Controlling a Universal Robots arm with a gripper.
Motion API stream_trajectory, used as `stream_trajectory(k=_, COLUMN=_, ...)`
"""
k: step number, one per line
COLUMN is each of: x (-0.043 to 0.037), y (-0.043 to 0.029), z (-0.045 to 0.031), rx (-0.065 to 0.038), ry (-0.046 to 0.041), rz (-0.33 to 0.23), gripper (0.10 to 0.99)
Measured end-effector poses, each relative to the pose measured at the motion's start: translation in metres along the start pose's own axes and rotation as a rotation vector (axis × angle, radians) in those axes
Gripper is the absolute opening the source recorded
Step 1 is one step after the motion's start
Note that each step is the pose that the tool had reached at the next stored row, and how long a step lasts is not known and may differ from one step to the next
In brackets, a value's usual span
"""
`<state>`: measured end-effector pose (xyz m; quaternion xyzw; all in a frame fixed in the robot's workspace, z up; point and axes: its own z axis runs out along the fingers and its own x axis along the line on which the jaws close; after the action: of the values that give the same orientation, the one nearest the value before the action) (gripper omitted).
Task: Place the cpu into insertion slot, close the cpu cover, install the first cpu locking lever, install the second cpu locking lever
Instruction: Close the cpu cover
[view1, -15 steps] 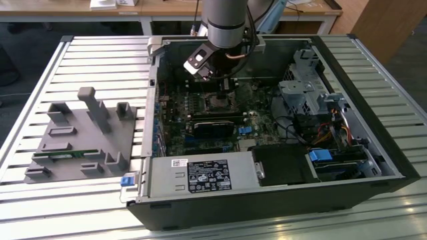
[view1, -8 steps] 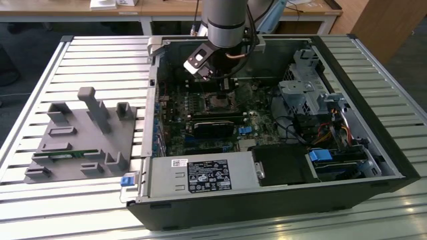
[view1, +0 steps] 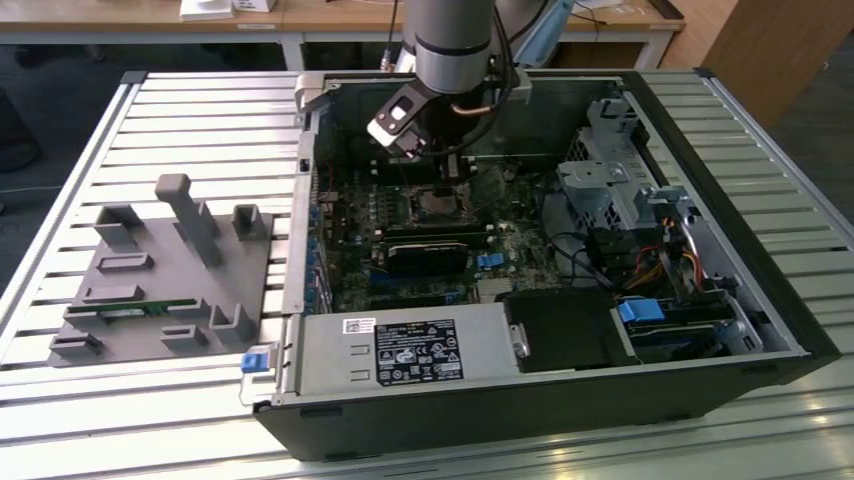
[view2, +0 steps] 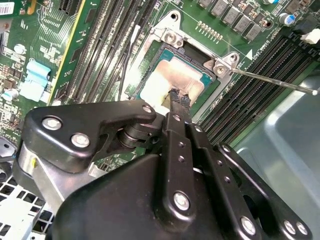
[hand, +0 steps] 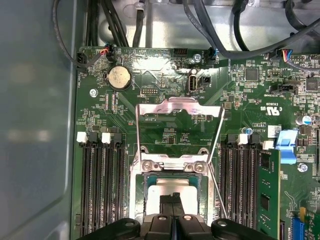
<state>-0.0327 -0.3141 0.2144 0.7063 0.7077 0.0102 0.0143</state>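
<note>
Presently we see the gripper (view2: 179, 97) pinched narrow, tips touching the cpu (view2: 172, 77) lying in the insertion slot (view2: 162, 50); cpu cover (hand: 180, 106) raised.

cpu (hand: 162, 194) half behind hand (hand: 173, 201), insertion slot (hand: 146, 192) cropped

Slatted metal table (view1: 200, 110) carries open computer case (view1: 534, 420); grey fixture block (view1: 147, 300), probably plastic, beside it.
</note>
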Motion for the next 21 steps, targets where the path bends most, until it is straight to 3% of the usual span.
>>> stream_trajectory(k=21, x=-0.0001, y=0.0002, z=-0.0053, rx=0.0, ry=-0.0001, rz=0.0, gripper=0.106)
